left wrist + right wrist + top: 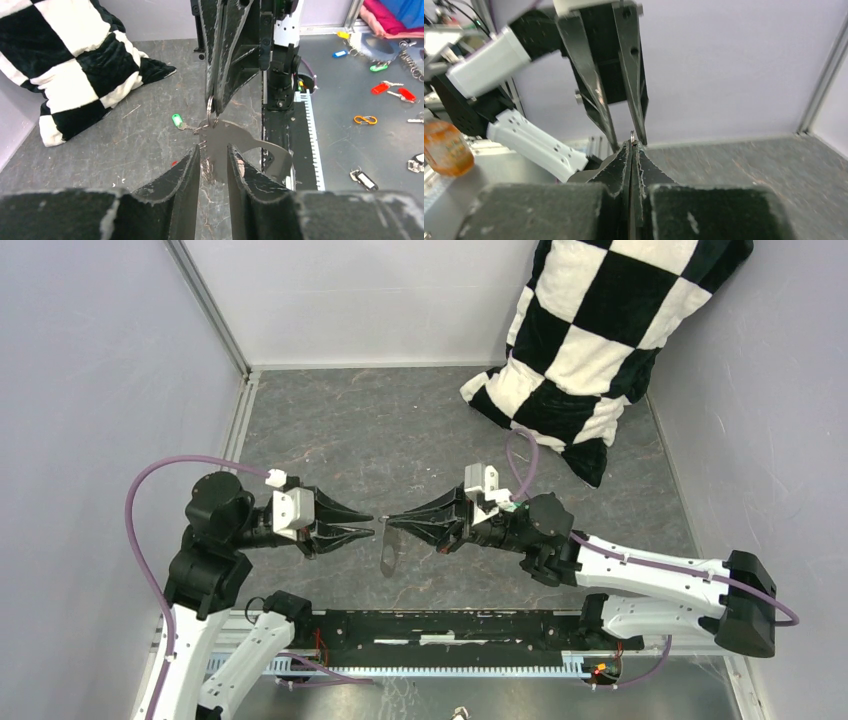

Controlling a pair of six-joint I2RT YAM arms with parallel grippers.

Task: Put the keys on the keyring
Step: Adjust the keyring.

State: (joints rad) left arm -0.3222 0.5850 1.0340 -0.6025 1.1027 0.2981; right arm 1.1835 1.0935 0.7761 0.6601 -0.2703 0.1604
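above the middle of the worktop (330, 430), toward its near edge, the right gripper (392, 521) is pinched together on the small ring (212, 107) of the keyring (240, 145), one flat grey metal loop hanging below. the left gripper (371, 524) stands apart, open fingers just left of the loop. one green-headed key (176, 120) shows beside the ring. the surface is dark mottled grey with pale walls, and one checkered pillow (590, 330) sits at the far right corner.

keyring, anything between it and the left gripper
Nothing visible does. The keyring hangs from the shut right gripper, directly ahead of the left gripper, whose fingertips are open.
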